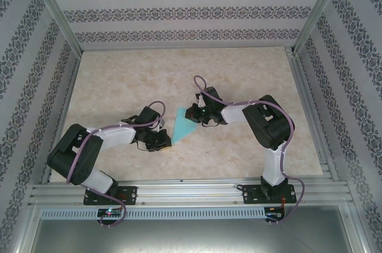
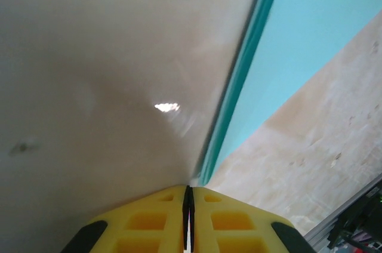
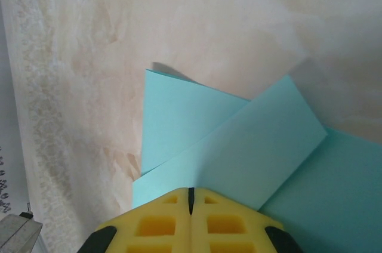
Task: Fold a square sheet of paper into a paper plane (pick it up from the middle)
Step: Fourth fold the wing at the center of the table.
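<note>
Left fingers (image 2: 170, 204) slightly apart, right fingers (image 3: 167, 205) pressed together.

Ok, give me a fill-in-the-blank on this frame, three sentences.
1. The turquoise paper lies ___ the left hand and the right hand.
2. Both hands' fingers are coloured ___.
3. Open or shut, the right hand is ___.
Missing words: between; yellow; shut.
</note>
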You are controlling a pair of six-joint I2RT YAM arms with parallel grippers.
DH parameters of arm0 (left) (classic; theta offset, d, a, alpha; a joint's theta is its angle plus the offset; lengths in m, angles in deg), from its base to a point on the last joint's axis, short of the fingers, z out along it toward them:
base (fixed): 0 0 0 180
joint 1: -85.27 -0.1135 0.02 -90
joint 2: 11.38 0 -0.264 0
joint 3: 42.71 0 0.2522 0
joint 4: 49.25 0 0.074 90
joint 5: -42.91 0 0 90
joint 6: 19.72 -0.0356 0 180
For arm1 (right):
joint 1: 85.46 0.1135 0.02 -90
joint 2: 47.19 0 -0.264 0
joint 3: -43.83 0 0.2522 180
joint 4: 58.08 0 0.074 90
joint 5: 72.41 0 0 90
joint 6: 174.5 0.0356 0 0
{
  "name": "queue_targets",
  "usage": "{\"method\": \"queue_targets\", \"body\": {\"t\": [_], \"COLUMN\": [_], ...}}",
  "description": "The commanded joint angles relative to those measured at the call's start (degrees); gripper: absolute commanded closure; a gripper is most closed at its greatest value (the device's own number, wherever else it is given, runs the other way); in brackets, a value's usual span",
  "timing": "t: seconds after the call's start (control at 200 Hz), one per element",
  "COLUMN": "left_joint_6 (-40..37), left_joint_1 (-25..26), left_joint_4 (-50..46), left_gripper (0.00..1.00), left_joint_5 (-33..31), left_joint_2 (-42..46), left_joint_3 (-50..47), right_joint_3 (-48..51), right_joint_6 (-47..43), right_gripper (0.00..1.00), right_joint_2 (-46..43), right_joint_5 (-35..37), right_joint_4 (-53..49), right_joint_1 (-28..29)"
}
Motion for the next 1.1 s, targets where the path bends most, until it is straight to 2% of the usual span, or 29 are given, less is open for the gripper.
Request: {"method": "queue_targets", "body": {"t": [0.0, 0.255, 0.609, 0.714, 0.904, 1.094], "left_joint_6": [-1.55, 0.2, 1.95, 1.21, -1.04, -1.35], "left_joint_1": [0.14, 0.16, 0.14, 0.14, 0.37, 0.4], "left_joint_4": [-8.41, -5.86, 6.38, 5.35, 1.02, 1.43], "left_gripper": [0.87, 0.82, 0.8, 0.81, 0.94, 0.96], "left_joint_5": [-1.56, -3.51, 1.35, 0.27, -3.36, -3.75], "left_joint_2": [2.51, 8.76, -6.22, -9.14, -9.01, -8.74], "left_joint_3": [-0.33, 2.5, 9.27, 9.08, 5.45, 2.81], "right_joint_3": [1.93, 1.82, 1.29, 0.61, -2.48, -5.32], "right_joint_6": [-1.45, -1.18, -0.93, -1.09, -2.76, -4.32], "right_gripper": [0.94, 0.93, 0.92, 0.91, 0.89, 0.89], "right_joint_2": [3.69, 3.65, 3.65, 3.27, 0.77, -3.08], "right_joint_5": [6.53, 6.41, 5.75, 5.26, 3.46, 0.83], "right_joint_4": [-8.98, -8.97, -8.96, -9.18, -11.35, -11.63], "right_joint_1": [-0.59, -0.37, -0.29, -0.25, -0.62, 0.52]}}
